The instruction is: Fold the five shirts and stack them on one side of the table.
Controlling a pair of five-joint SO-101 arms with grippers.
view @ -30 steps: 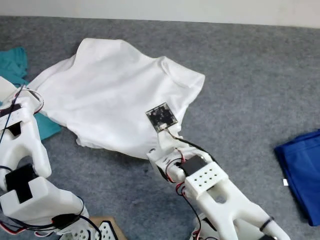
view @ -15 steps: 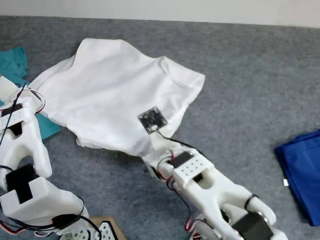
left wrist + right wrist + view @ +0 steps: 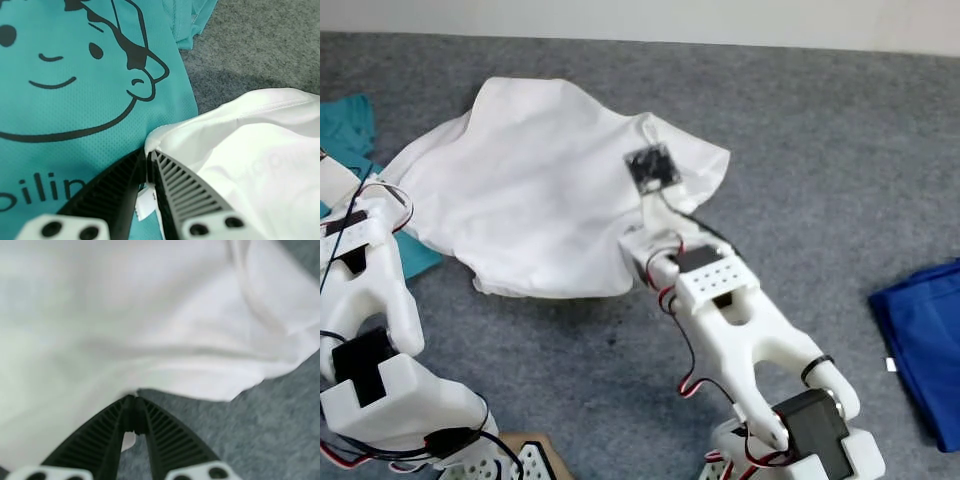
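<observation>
Fabric of the crumpled white cotton shirt (image 3: 540,200) spreads over the grey felt tabletop (image 3: 820,150). The left gripper (image 3: 149,159) pinches its edge, beside a teal printed shirt (image 3: 75,100). The right gripper (image 3: 133,412) is clamped on another edge.

The high camera looks down from above on the white shirt (image 3: 540,200). Both wrist cameras face that same shirt, close at its edges.

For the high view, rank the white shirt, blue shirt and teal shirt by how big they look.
1. white shirt
2. blue shirt
3. teal shirt
The last two are partly cut off or covered, so their order is unsure.
</observation>
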